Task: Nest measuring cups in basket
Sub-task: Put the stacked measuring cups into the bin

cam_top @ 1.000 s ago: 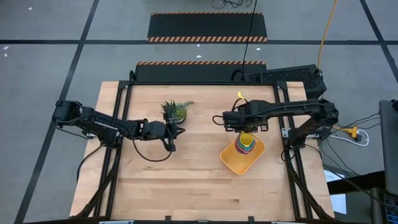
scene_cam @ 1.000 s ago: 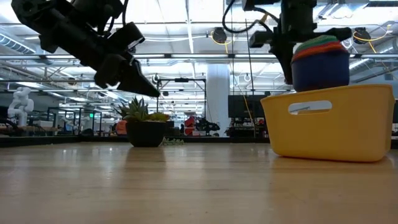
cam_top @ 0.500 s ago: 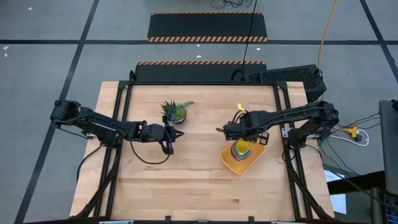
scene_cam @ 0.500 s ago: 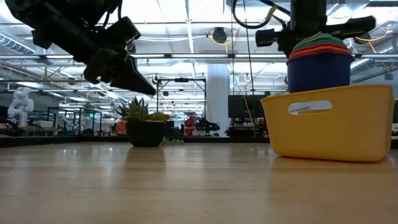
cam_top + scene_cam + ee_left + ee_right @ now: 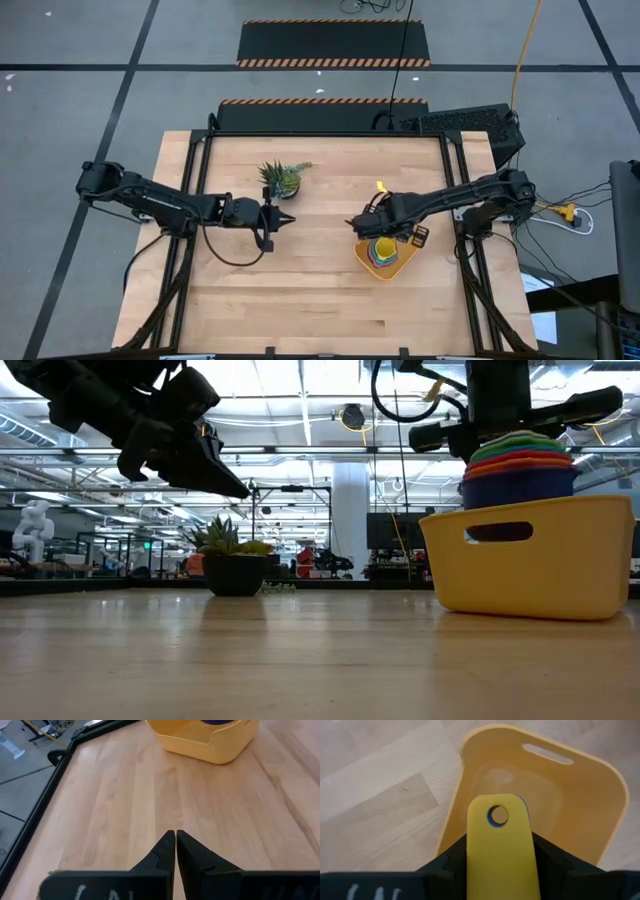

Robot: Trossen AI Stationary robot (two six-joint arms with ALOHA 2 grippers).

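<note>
The measuring cups (image 5: 520, 463) are nested in one stack, dark blue lowest with red, green and yellow rims above. The stack stands upright in the orange-yellow basket (image 5: 560, 575), its top well above the rim. From above the stack (image 5: 383, 248) fills only part of the basket (image 5: 403, 264) near the table's right side. My right gripper (image 5: 372, 222) is shut on the stack's handles. In the right wrist view a yellow handle (image 5: 500, 845) lies over the basket's floor (image 5: 555, 815). My left gripper (image 5: 287, 217) is shut and empty, above the table's middle left, and points at the basket (image 5: 200, 742). My right gripper (image 5: 500, 854) pinches the stacked flat handles between its two fingers, the yellow one (image 5: 501, 870) uppermost. One finger (image 5: 451, 860) is at each long edge, and the fingers run along the handles. The stack hangs upright with its lower part in the basket; I cannot tell whether it touches the floor.
A small spiky potted plant (image 5: 283, 178) stands on the table's far left part, just beyond my left gripper. Bare wood stretches across the near half of the table (image 5: 300, 300). Black frame rails run along the table's edges.
My right gripper has moved toward the table's near edge and down, still shut on the handles. The cup stack has sunk lower into the basket, and its dark blue base now shows through the basket's handle slot. My left gripper has risen slightly.
</note>
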